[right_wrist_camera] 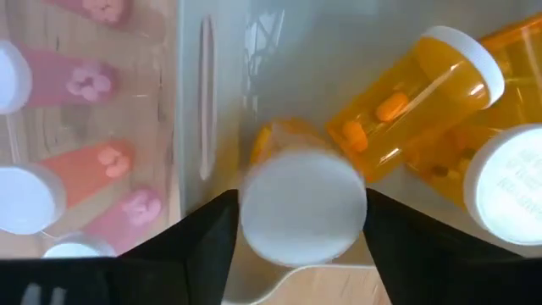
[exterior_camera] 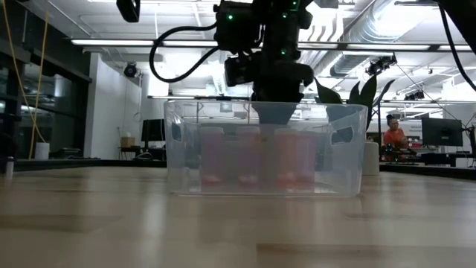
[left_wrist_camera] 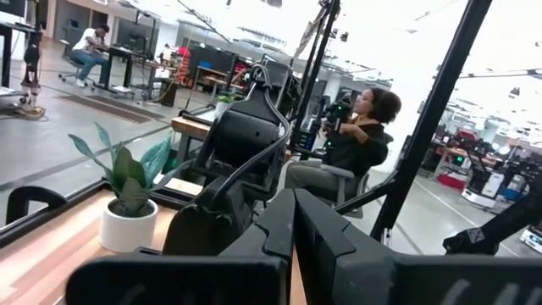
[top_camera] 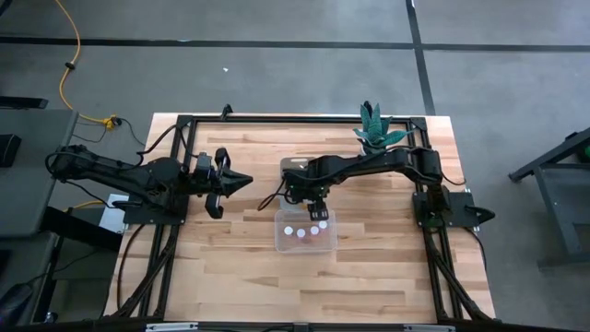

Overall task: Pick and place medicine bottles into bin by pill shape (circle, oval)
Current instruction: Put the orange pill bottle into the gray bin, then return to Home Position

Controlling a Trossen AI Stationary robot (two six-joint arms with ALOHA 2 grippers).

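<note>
My right gripper (right_wrist_camera: 303,254) reaches down at the wall between two clear bins and is open around an orange medicine bottle with a white cap (right_wrist_camera: 303,207). The near bin (top_camera: 279,242) holds several upright bottles with pink pills, seen as white caps (top_camera: 300,234). The far bin (right_wrist_camera: 254,93) holds orange bottles lying on their sides (right_wrist_camera: 406,102). My left gripper (top_camera: 245,182) is shut and empty, hovering left of the bins. My right gripper is open around the bottle's round white cap, one finger on each side. The fingers come from above, pointing down. The bottle stands upright below them, over the far bin's side of the wall.
A plant in a white pot (top_camera: 373,134) stands at the table's far edge, right of the bins. Black frame rails (top_camera: 175,221) run along the left and right sides. A seated person (left_wrist_camera: 356,144) shows in the room beyond. Bare wood (top_camera: 221,267) lies near the front.
</note>
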